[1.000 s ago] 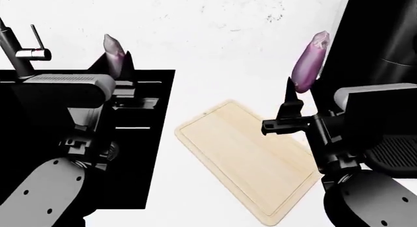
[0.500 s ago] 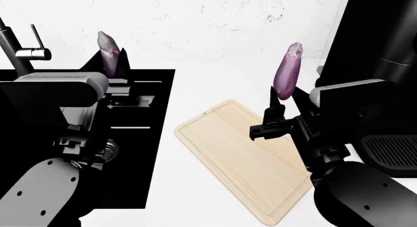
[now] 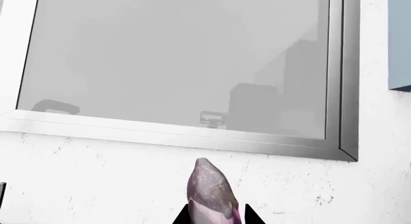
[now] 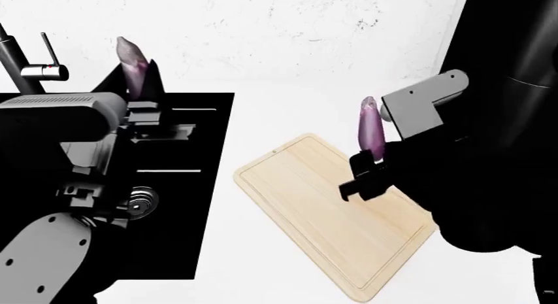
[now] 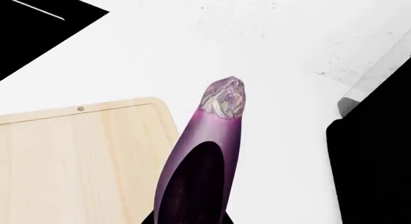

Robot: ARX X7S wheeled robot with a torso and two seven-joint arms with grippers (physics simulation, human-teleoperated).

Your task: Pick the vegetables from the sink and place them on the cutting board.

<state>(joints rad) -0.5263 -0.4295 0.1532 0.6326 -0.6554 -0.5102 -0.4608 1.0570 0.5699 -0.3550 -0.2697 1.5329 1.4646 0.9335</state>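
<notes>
**Above the cutting board: right arm holds an eggplant upright, ready to lower**

Over the near-right part of the pale cutting board (image 4: pixel 331 219), the right gripper (image 4: pixel 366 176) pinches one purple eggplant (image 4: pixel 372 129) by its lower end. The eggplant's long axis stands almost vertical, capped tip up, and it is held clear of the wood. The board lies directly below and slightly to the robot's left of this claw, so the right arm is plainly the nearer one. Its forearm reaches in from the right edge of the head view, wrist bent downward.

The left gripper (image 4: pixel 140 88) hangs over the black sink (image 4: pixel 205 186), clamped on the second eggplant (image 4: pixel 131 63), which also points upward. That arm is well apart from the board, beside the faucet (image 4: pixel 26 62).

The judgement: the right eggplant probably needs lowering, and perhaps tipping flat, before release.
</notes>
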